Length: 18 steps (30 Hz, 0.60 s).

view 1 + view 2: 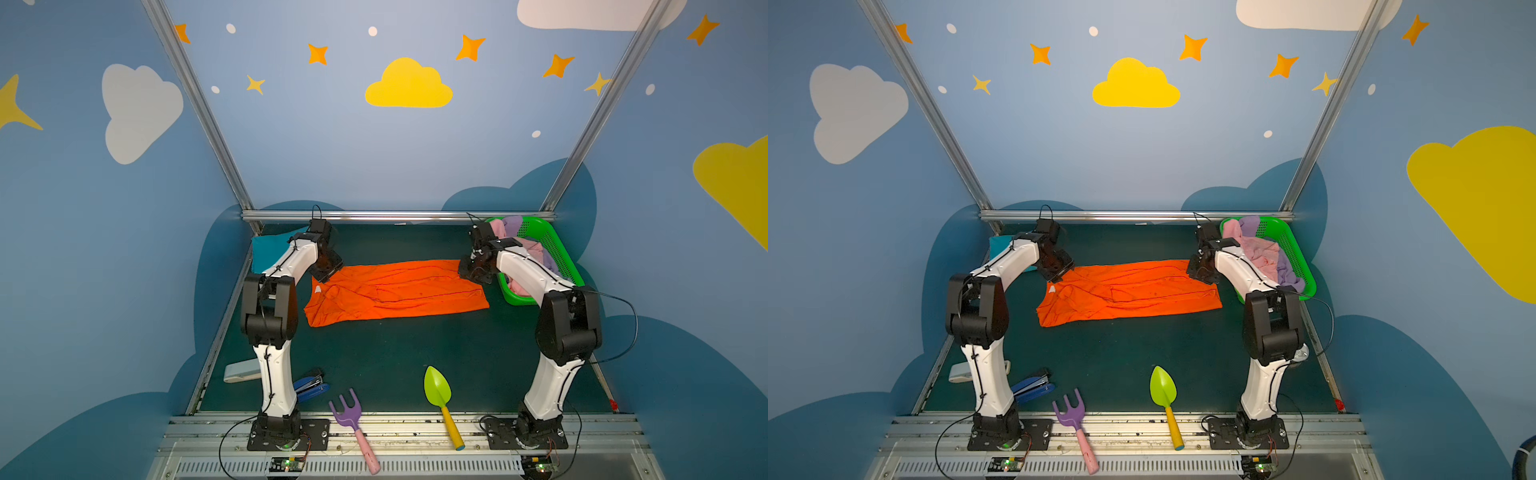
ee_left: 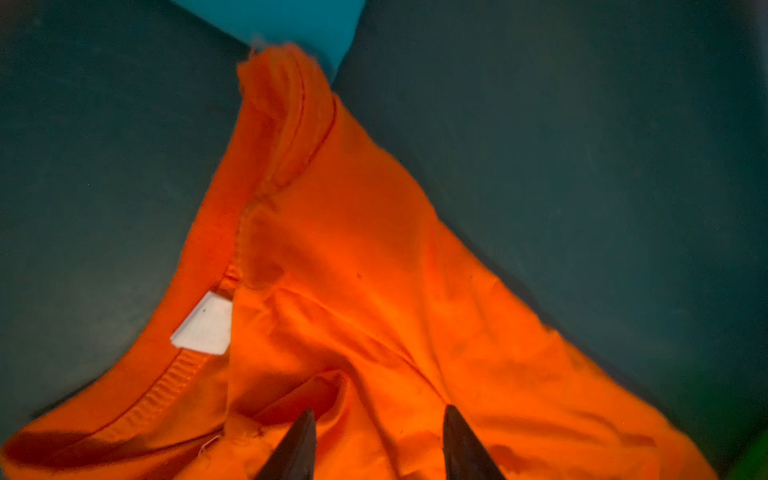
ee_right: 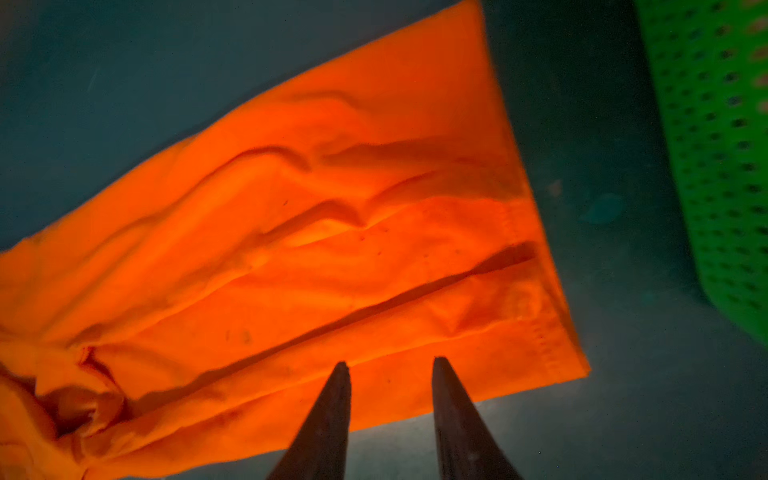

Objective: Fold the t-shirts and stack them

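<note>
Wrist views show both tools spread and empty: left gripper (image 2: 376, 444) over the collar (image 2: 286, 124), right gripper (image 3: 390, 399) over the hem (image 3: 536, 257) of the orange shirt (image 1: 395, 291), a long strip on the table (image 1: 374, 353). Pinch every layer squarely before you fold crosswise.

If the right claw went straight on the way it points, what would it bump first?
Probably the orange t-shirt: the right gripper, jaws apart, points down at its hemmed end, near the edge. Depth is hard to judge.
</note>
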Each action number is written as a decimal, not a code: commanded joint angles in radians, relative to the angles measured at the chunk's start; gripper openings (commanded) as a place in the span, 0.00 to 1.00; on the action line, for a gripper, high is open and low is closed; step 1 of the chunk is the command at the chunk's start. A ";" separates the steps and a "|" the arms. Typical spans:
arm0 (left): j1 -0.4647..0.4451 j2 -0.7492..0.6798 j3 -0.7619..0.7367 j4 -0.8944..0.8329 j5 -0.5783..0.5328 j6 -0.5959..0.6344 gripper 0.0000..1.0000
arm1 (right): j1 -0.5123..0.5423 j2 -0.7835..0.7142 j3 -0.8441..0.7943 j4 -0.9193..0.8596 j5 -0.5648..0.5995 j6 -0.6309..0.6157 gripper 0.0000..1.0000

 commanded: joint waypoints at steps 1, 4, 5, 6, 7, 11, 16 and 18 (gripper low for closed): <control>0.004 -0.059 0.012 -0.046 0.014 0.012 0.49 | 0.105 -0.092 -0.010 0.008 0.029 -0.071 0.38; 0.004 -0.139 -0.054 -0.040 0.000 0.010 0.50 | 0.226 -0.106 -0.037 0.061 0.026 -0.154 0.39; 0.003 -0.167 -0.086 -0.040 -0.005 0.013 0.50 | 0.269 -0.101 -0.042 0.081 0.015 -0.184 0.37; 0.006 -0.204 -0.123 -0.040 -0.010 0.015 0.48 | 0.309 -0.091 -0.042 0.100 0.001 -0.209 0.36; 0.004 -0.236 -0.158 -0.038 -0.016 0.015 0.45 | 0.345 -0.078 -0.037 0.114 -0.014 -0.232 0.35; 0.014 -0.383 -0.351 -0.012 -0.054 0.001 0.20 | 0.492 0.025 0.049 0.121 -0.018 -0.331 0.34; 0.058 -0.492 -0.543 -0.002 -0.054 -0.005 0.16 | 0.624 0.180 0.191 0.103 0.055 -0.453 0.38; 0.075 -0.515 -0.607 0.012 -0.042 -0.003 0.28 | 0.660 0.230 0.235 0.106 0.083 -0.495 0.40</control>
